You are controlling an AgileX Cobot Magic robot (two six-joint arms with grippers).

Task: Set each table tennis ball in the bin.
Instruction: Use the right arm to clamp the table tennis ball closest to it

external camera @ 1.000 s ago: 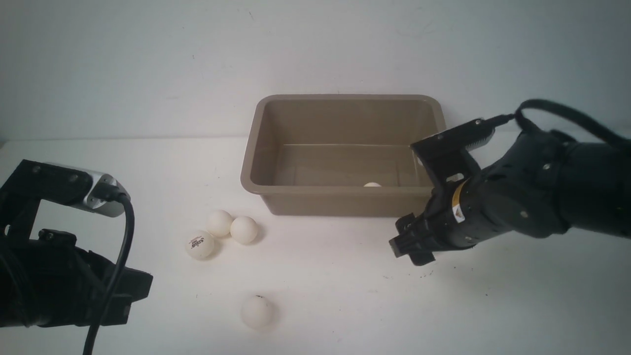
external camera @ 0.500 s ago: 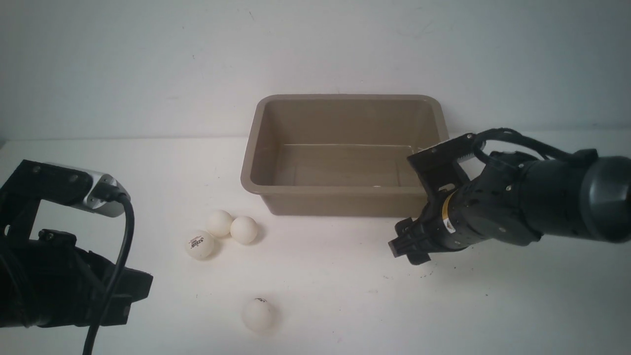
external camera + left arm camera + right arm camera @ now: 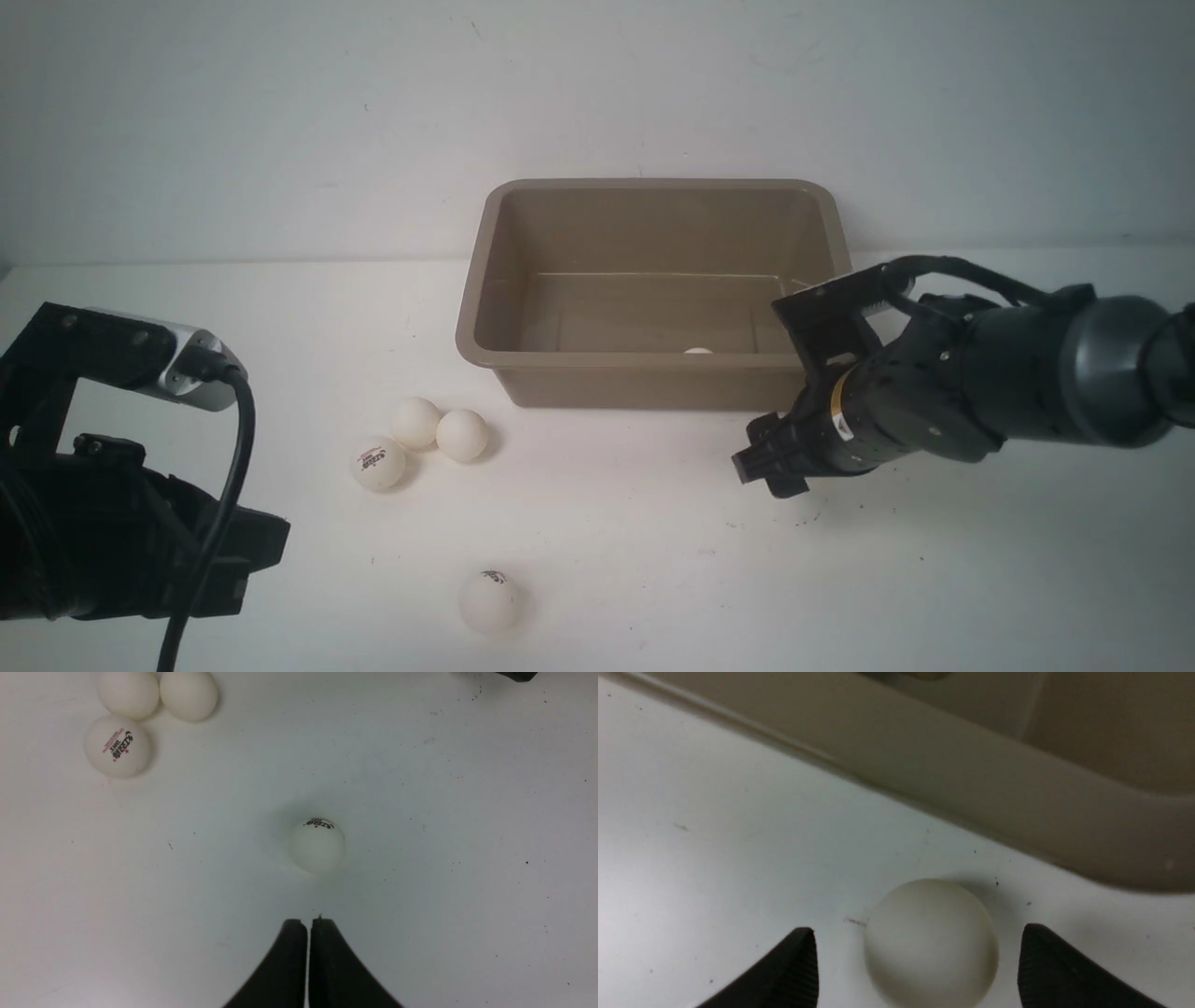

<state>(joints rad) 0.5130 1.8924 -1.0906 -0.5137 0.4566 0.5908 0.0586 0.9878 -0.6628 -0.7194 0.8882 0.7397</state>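
Note:
The taupe bin [image 3: 644, 360] stands at the middle back, and one table tennis ball [image 3: 697, 352] shows inside it by the front wall. Three balls [image 3: 415, 422] [image 3: 462, 435] [image 3: 379, 463] cluster left of the bin, and a single ball [image 3: 489, 600] lies nearer the front. My right gripper [image 3: 766, 467] is low at the bin's front right corner. In the right wrist view it [image 3: 917, 932] is open around another ball [image 3: 931, 942] on the table, with a gap on each side. My left gripper [image 3: 308, 921] is shut and empty, short of the single ball [image 3: 317, 845].
The bin's outer wall [image 3: 971, 779] runs close behind the ball between my right fingers. My left arm [image 3: 112, 541] fills the front left corner. The cluster of three balls [image 3: 117, 745] lies beyond and to one side of my left gripper. A pale wall backs the table.
My right arm has come down and levelled out, bringing its gripper slightly lower at the bin's front right corner. The single front ball has rolled a little. The left arm has not moved.

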